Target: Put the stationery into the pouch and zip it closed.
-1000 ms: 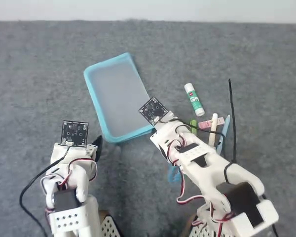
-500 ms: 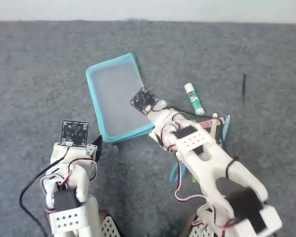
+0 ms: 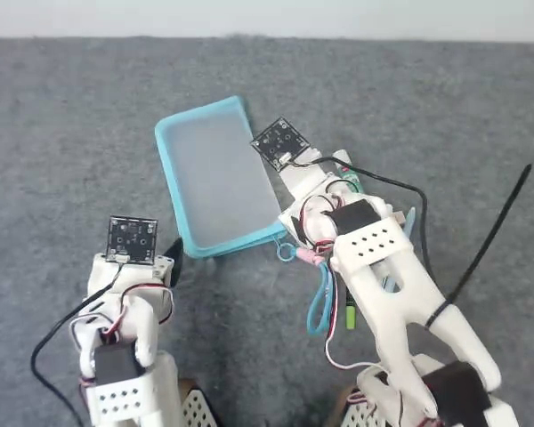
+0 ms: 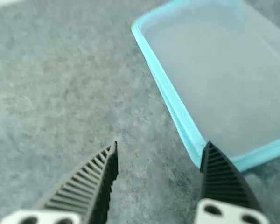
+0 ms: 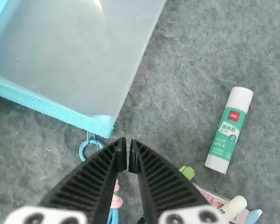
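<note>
**Right gripper at the zip pull; stationery not yet packed**

The pouch, a translucent case edged in turquoise, lies flat on the grey mat ahead of the two arms. Nothing shows through its face, so it is judged empty. The stationery lies loose on the mat off the pouch's right side. A glue stick rests apart from the rest, while a green marker and other small pieces lie partly under the right arm.

The right gripper points down at the mat just beside the pouch's near right corner. Its jaws are pressed together with nothing between them. The tip stands close to the zip pull ring that hangs off that corner, though apart from it. This placement suggests that the zip is the concern of the step in hand, since the ring is the natural handle for running the slider. Whether the zip is open or closed cannot be told.

The left gripper hangs low over bare mat near the pouch's corner on its own side, jaws spread wide and empty. That posture suits a counter-hold on the turquoise border, which would stop the light pouch from sliding while the other arm pulls. The task is judged to be at its start.
</note>
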`<control>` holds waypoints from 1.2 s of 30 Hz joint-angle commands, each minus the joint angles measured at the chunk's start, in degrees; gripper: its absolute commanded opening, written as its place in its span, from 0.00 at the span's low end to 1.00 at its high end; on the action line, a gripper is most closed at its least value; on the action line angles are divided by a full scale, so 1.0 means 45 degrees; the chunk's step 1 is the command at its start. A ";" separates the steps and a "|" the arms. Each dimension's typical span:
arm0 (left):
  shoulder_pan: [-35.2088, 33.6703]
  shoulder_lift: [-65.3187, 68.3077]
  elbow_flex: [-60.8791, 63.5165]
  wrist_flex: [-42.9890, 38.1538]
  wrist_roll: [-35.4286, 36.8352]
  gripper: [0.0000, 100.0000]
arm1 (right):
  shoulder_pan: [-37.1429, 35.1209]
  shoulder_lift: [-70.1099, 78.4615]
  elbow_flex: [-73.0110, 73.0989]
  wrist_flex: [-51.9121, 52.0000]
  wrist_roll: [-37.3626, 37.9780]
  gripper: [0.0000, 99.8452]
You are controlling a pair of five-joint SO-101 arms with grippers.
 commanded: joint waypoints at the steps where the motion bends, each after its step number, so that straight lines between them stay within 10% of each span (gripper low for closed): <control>1: 0.0664 0.0449 -0.1514 0.0508 0.0059 0.27 | 0.0010 -0.0674 -0.0293 0.0283 -0.0254 0.01; 13: 0.0274 0.6740 -0.1963 -0.2676 0.1153 0.27 | -0.0147 -0.0674 0.1875 -0.1104 -0.0625 0.09; 36: -0.0703 0.7619 -0.1475 -0.4728 0.1856 0.27 | -0.0674 0.1573 0.2266 -0.2217 -0.0274 0.18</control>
